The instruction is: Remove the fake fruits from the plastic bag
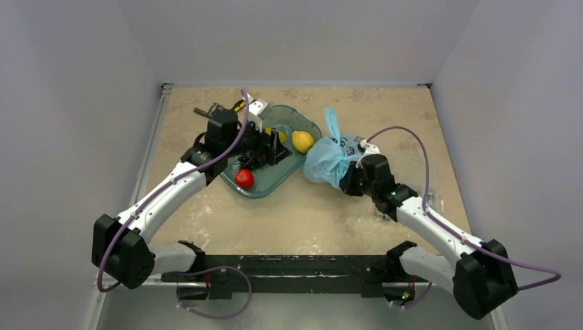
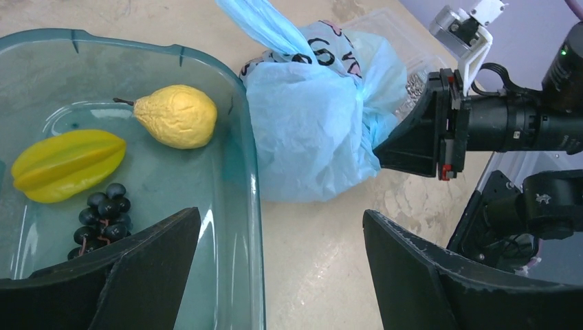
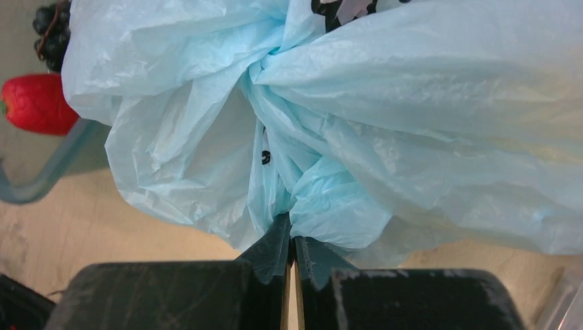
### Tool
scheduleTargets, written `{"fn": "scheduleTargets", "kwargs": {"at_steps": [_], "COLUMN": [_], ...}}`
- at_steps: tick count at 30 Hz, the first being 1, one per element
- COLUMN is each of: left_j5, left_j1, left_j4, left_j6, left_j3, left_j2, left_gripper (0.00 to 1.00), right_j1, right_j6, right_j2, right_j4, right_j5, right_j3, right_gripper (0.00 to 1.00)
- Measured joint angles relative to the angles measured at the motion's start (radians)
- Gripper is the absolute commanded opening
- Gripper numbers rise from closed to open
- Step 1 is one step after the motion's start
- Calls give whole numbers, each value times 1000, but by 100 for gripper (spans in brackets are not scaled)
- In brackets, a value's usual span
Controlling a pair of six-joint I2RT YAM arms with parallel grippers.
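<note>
Right wrist shows your right gripper (image 3: pixel 290 239) clenched on a fold of the plastic bag (image 3: pixel 412 103), while your left gripper (image 2: pixel 280 220) hangs spread wide over the tray

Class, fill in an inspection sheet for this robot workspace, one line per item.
Surface: mottled beige table.
Job's things: plastic bag bunched up beside the tray; fake fruits visible in the tray.
Container: teal tray holding pear, star fruit, grapes, red fruit.
Grippers: left gripper open over the tray's rim; right gripper shut on the plastic bag.
Cables: purple cables loop along both arms.
Surroundings: plain grey walls.
</note>
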Motion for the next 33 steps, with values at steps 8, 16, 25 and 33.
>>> {"fn": "scheduleTargets", "kwargs": {"at_steps": [8,16,25,33], "left_j5": [-72,-243,-390,-423], "left_j1": [-129,-305,-407,-412], "left_j4": [-45,-124,-212,-255], "left_j6": [64,143,252,240], "left_j3": [19,222,483,509], "left_j2": [31,217,507,558], "left_gripper": [87,82,57,65], "right_j1": [32,33,33,33], "right_j6": [28,59,164,272], "right_j2": [-163,-304,-383,-385], "right_j4": [-58,-154,-172,-100], "right_j5": [-35,68,283,320], "right_j3": [-89,-43,-3,-7], "right_gripper": [32,52,48,50]}}
